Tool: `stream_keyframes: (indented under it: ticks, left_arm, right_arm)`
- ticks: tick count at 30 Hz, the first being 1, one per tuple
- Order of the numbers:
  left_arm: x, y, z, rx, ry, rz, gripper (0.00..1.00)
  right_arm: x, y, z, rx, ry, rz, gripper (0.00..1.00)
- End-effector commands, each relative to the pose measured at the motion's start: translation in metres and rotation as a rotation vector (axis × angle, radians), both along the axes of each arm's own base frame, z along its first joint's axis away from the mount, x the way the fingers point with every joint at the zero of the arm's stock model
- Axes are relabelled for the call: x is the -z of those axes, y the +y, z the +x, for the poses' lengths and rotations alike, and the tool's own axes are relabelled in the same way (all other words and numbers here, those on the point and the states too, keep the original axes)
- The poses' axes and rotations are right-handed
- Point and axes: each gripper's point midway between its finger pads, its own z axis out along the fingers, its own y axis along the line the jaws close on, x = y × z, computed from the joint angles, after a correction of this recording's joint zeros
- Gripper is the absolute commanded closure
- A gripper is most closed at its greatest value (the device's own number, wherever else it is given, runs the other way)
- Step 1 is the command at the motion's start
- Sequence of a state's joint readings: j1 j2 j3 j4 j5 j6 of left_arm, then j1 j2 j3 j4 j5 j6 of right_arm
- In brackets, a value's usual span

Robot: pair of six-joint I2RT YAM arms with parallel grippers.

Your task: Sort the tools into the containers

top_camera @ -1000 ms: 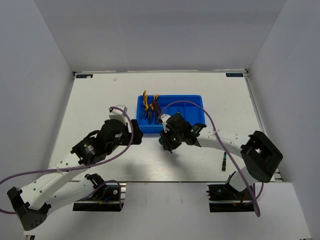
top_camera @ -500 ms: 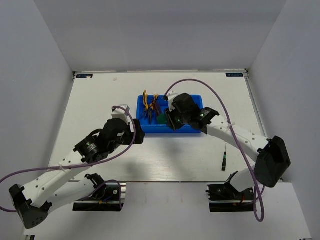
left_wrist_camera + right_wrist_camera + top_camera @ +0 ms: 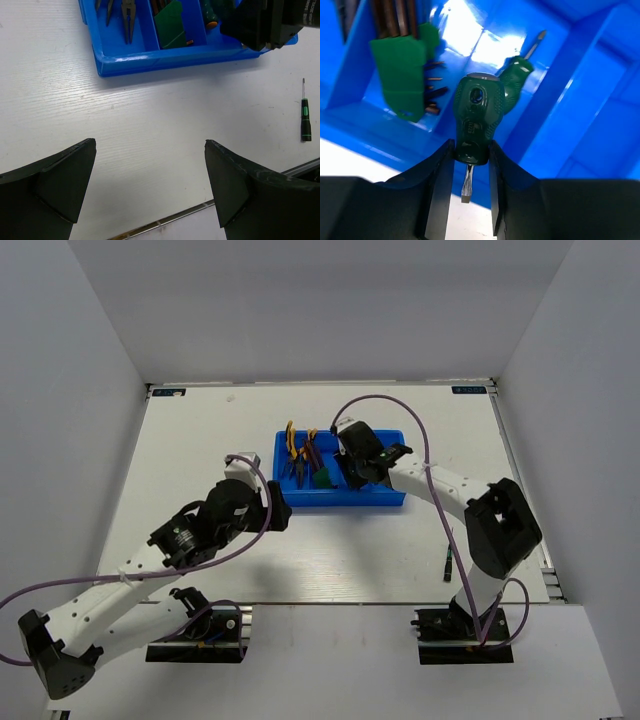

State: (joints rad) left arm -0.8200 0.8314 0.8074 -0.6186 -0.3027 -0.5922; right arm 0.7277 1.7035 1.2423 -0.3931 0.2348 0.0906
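right jaws: partly closed, pinching stubby green plastic-handled screwdriver (image 3: pixel 472 120) above bright blue plastic tray (image 3: pixel 580 100) compartment holding twin green screwdriver (image 3: pixel 516 75), likely grouping like with like | left jaws: wide open, empty, over white counter (image 3: pixel 150 125) | thin black screwdriver (image 3: pixel 305 117): unsorted on counter
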Motion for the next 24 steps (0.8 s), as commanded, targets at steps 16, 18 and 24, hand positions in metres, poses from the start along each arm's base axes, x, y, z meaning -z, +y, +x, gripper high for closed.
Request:
stream_keyframes:
  ticks: [16, 18, 24]
  left_arm:
    - [0.015, -0.011, -0.002, 0.042, 0.017, -0.023, 0.00]
    - [0.016, -0.012, 0.000, 0.048, 0.013, -0.015, 0.08]
    - [0.016, -0.019, 0.003, 0.082, 0.003, -0.004, 0.74]
  right_arm:
    - [-0.081, -0.008, 0.013, -0.056, -0.152, 0.161, 0.76]
    - [-0.101, -0.018, 0.008, -0.055, -0.199, 0.183, 0.98]
    - [-0.124, -0.111, 0.011, 0.173, -0.315, 0.073, 0.96]
